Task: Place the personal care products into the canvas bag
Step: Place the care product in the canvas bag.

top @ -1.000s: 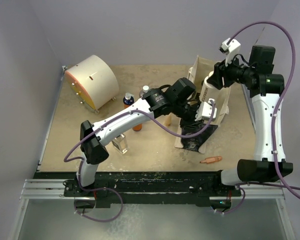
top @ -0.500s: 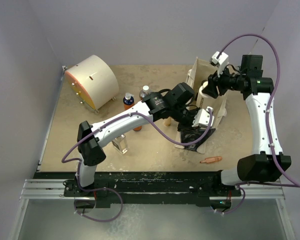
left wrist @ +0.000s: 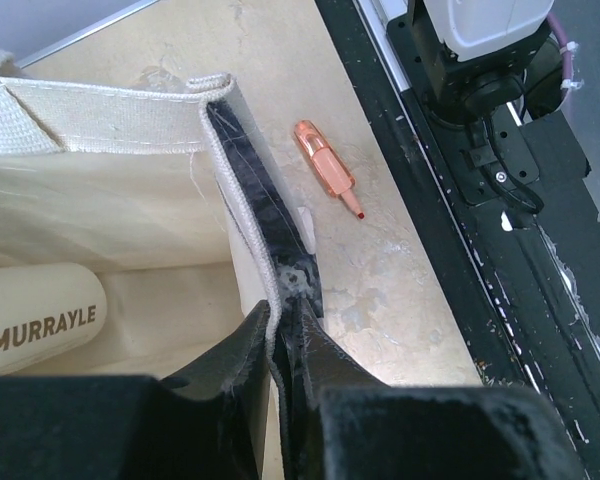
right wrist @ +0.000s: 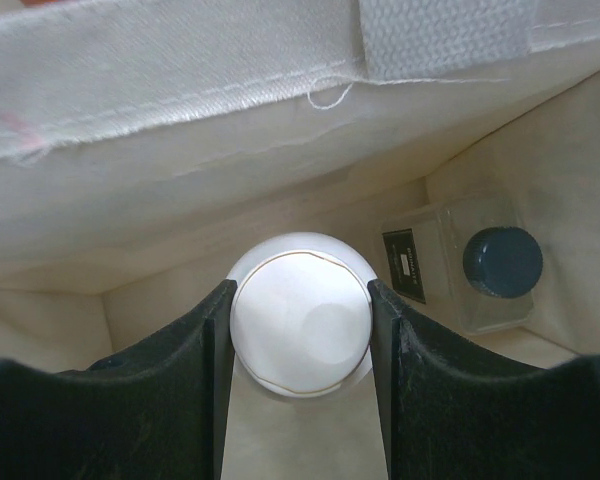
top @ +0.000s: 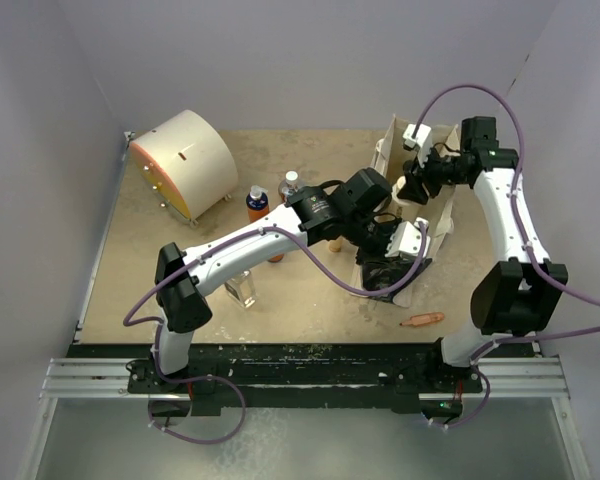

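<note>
Fingers (left wrist: 230,385) of the left gripper (left wrist: 280,335) are pressed together on the near wall of the canvas bag (left wrist: 110,200). They pinch its rim where the beige lining meets the dark printed panel. The right gripper (right wrist: 300,292) is down in the bag's mouth, its fingers (right wrist: 205,375) clamped on either side of the cream-white bottle (right wrist: 300,315), seen end-on as a pale disc. In the left wrist view the bottle's side reads MURRAYLE and is cut off by the frame.

The bag stands toward the far right corner of the table (top: 310,300). On its floor, beside the held bottle, sits a clear squarish bottle (right wrist: 470,265) with a dark cap.

Outside the bag, toward the middle of the table, are an orange bottle (top: 257,202) with a blue cap and a silver bottle (top: 289,184). A second clear squarish bottle (top: 242,288) stands nearer the near edge. The orange bottle (top: 274,256) is partly hidden under the left arm. An orange stick (left wrist: 325,170) lies by the near edge.
</note>
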Controlling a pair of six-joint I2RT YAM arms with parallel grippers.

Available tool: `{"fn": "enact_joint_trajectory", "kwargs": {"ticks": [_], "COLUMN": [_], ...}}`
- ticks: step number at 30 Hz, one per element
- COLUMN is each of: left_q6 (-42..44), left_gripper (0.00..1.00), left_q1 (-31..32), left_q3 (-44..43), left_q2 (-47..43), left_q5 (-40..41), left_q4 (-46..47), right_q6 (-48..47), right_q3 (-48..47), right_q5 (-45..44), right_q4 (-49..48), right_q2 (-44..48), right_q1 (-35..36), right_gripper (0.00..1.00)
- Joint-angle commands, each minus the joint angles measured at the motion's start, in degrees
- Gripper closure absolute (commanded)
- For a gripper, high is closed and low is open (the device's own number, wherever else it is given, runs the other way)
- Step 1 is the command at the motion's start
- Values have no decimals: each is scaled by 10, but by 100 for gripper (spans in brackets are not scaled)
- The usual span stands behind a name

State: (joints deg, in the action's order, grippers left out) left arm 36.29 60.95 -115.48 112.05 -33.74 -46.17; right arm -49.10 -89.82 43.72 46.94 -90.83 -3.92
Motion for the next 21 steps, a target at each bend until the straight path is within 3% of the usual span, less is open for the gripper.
{"fn": "enact_joint_trajectory", "kwargs": {"ticks": [1, 12, 21], "left_q6": [15, 22, 29], "left_gripper": [85, 85, 84], "left_q1": [7, 14, 20], "left_q3": [-1, 15, 35], "left_q2": [-20, -30, -42], "left_q5": [-3, -8, -8], "left_q4": [-16, -26, -24], "right_q6": [-80, -152, -151], "right_q3": [-25, -31, -49], "right_q5": [43, 22, 4], "right_q4": [-20, -62, -85], "right_q2": [-9, -66, -101], "right_q1": [-3, -2, -3], "right_gripper": [100, 100, 100]}}
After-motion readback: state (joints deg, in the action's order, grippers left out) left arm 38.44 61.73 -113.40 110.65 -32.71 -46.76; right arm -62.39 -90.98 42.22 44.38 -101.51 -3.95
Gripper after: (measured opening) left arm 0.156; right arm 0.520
